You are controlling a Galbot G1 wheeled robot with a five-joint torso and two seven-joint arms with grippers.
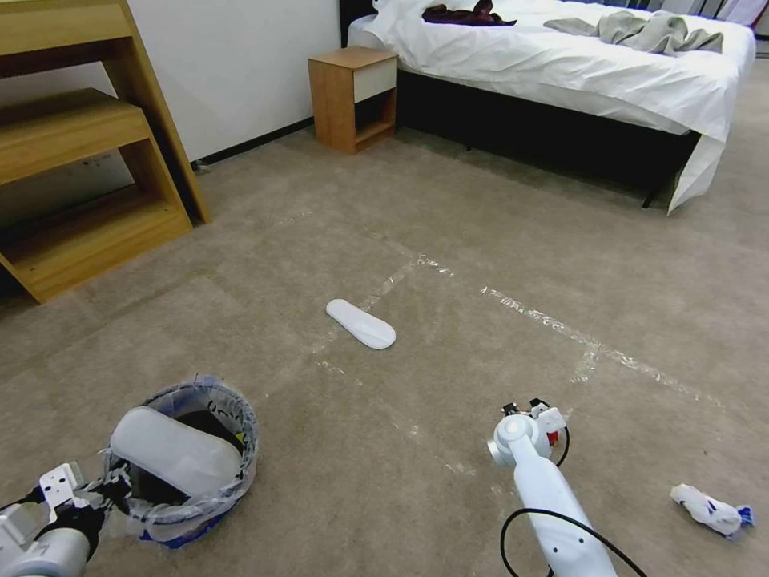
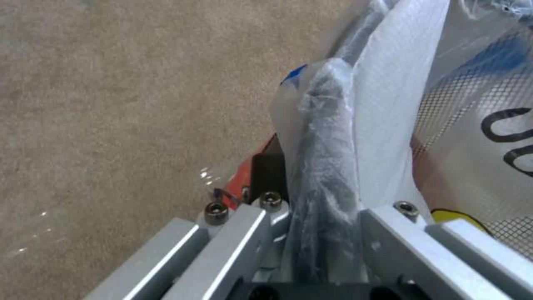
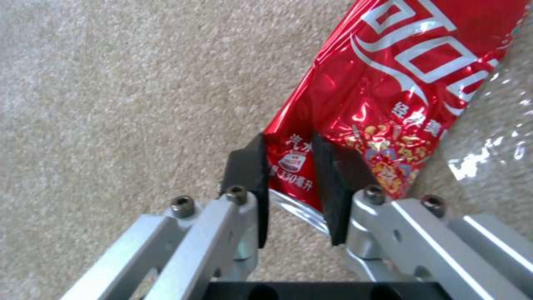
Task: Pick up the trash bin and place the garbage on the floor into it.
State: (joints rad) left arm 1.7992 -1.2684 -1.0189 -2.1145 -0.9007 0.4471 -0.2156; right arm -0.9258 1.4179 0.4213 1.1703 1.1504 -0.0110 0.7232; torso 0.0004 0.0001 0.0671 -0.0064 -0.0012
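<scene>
Right gripper (image 3: pixel 289 175), you will note, is closing on the crushed red soda can (image 3: pixel 389 104), while your left gripper (image 2: pixel 311 216) pinches the bag-lined round bin's (image 1: pixel 188 461) rim to carry it.

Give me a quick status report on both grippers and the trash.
Left gripper shut on trash bin rim, one insole inside. Right gripper closing on crushed red can at the floor. Second insole and crumpled paper left on carpet.
</scene>
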